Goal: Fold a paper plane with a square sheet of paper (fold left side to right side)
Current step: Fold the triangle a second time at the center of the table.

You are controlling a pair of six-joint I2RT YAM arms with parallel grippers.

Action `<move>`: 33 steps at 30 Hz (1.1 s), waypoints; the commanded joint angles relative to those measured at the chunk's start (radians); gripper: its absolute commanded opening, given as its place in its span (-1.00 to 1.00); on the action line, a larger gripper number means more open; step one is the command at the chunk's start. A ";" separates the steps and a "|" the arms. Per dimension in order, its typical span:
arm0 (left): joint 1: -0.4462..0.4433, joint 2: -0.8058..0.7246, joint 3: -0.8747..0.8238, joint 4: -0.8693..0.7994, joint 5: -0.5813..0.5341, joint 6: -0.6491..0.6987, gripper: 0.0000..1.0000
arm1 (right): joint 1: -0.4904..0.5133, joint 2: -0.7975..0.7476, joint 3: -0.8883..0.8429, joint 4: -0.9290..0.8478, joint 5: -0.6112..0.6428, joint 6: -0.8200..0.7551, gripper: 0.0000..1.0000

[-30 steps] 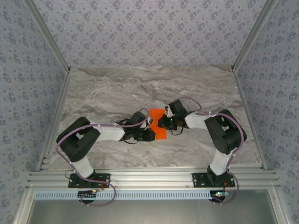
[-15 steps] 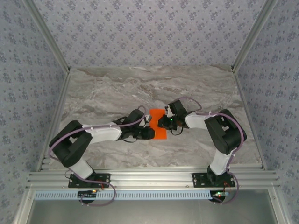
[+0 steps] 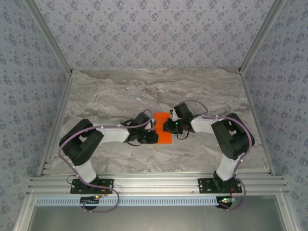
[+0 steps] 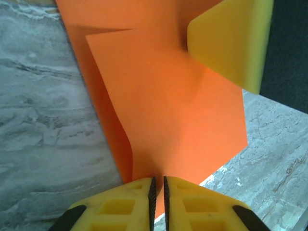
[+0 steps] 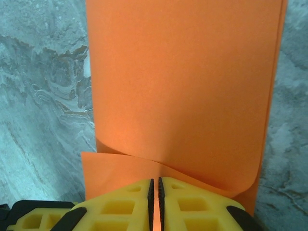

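The square sheet of paper [image 3: 164,134] is bright orange and lies mid-table, curled over on itself between the two arms. From the left, my left gripper [image 3: 155,136] is shut on the sheet's edge [image 4: 163,120], with paper showing in the thin slit between its yellow fingers [image 4: 202,202]. Coming from the right, my right gripper [image 3: 167,126] is likewise shut on the sheet [image 5: 183,86], pinching a lifted flap that rolls over a lower layer [image 5: 110,168]. One yellow finger of the right gripper [image 4: 231,41] presses on the paper at the top right of the left wrist view.
The grey marbled tabletop [image 3: 110,96] stretches wide around the paper. Aluminium frame rails [image 3: 154,185] run along the near edge and up both sides, with patterned walls [image 3: 154,29] behind.
My left arm's elbow swung outward and came back, and its jaws tightened slightly on the paper. The right arm and the sheet stayed almost still.
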 commanded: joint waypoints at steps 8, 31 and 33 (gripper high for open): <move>-0.006 0.020 -0.027 -0.055 -0.049 -0.002 -0.79 | 0.045 -0.193 -0.125 0.014 -0.008 -0.047 -0.76; -0.017 0.028 -0.013 -0.087 -0.075 -0.008 -0.80 | 0.117 -0.058 -0.061 0.070 -0.010 -0.014 -0.77; -0.018 0.028 -0.011 -0.089 -0.075 -0.007 -0.80 | 0.119 -0.061 -0.062 0.073 -0.015 -0.012 -0.77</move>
